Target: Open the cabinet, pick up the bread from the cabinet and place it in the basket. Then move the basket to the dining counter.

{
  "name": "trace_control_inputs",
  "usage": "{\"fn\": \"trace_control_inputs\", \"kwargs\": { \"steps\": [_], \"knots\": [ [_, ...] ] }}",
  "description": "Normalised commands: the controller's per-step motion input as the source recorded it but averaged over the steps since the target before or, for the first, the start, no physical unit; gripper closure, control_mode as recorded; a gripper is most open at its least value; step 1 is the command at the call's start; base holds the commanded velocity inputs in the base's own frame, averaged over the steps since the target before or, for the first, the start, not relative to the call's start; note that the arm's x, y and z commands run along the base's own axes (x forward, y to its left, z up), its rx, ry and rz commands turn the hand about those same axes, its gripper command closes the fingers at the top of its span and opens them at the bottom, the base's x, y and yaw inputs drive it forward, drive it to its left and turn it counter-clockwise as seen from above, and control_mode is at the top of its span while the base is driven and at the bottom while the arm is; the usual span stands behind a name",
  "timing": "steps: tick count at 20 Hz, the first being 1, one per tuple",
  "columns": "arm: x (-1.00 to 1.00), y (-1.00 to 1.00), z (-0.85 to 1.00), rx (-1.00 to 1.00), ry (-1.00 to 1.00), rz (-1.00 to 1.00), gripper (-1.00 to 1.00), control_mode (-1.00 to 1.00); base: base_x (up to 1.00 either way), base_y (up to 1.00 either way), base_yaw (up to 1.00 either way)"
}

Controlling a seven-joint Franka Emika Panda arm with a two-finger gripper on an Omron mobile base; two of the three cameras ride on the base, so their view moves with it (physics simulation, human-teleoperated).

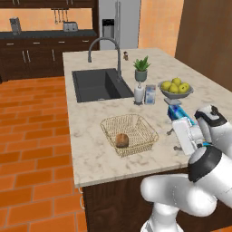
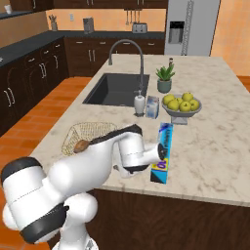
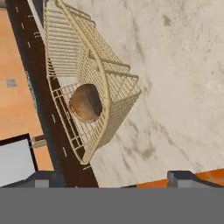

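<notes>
Golden-tan wire basket (image 1: 130, 133) with the bread (image 1: 122, 140) sits near the dining counter (image 1: 90, 149) front edge; the gripper (image 1: 181, 134), wide open and empty, should retreat without snagging the mesh.

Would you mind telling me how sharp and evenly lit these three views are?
Left base view: flat, even light, and the basket and bread are soft-edged. Right base view: equally even, no glare on the dining counter, and the arm hides most of the basket. Hand view: mesh wires crisp, the picture rolled sideways.

I see the bread (image 1: 122, 140) inside the basket (image 1: 140, 124), which stands on the counter (image 1: 90, 149) before the sink (image 1: 97, 84).
</notes>
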Motion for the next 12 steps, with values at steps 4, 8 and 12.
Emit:
{"fn": "trace_control_inputs", "kwargs": {
  "steps": [4,8,12],
  "knots": [
    [-0.88,0.27,0.98,0.00,-0.21,0.26,-1.00,-1.00,0.00,0.00,0.00],
    [-0.81,0.46,0.99,0.00,-0.21,0.28,-1.00,-1.00,0.00,0.00,0.00],
    [-0.54,0.70,0.85,0.04,-0.21,0.31,-1.00,-1.00,0.00,0.00,0.00]
  ]
}}
